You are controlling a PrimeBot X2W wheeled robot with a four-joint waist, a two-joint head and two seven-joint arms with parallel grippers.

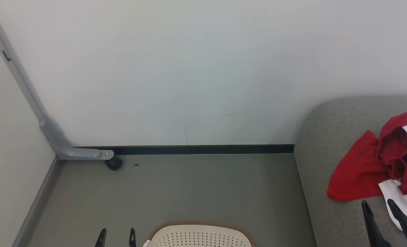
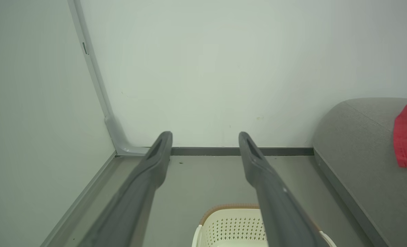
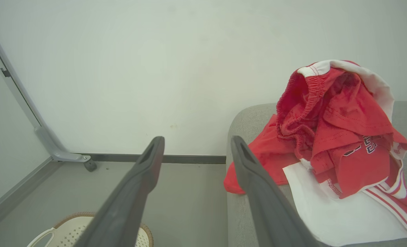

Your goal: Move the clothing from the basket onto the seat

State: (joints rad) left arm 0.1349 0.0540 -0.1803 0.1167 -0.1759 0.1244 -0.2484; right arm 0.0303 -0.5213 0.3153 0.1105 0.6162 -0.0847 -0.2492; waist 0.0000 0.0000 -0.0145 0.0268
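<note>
Head view, legend. (a) clothing: red w/ white trim, heaped on the seat near its left end, the end nearest the basket. I judge that spot gives the shortest carry from floor to cushion. (b) Basket stands on the floor, centred in front of me btw. the two arms, so either arm can dip in. Its far rim and perforated wall show no red; the bottom is out of frame, so I can't tell if it's empty. (c) left gripper: fingers spread wide, nothing btw. them, just left of the basket rim. (d) right gripper: equally wide and empty, tips over the near edge of the heap by the white panel. Right wrist view has one finger lying across the fabric w/ the gap bare, so no pinch. Touching vs. hovering: can't tell. (e) Judgement: w/ the heap on the cushion and both tools empty, the task looks done or nearly so. Next I'd tilt the head down and check the basket bottom.
</note>
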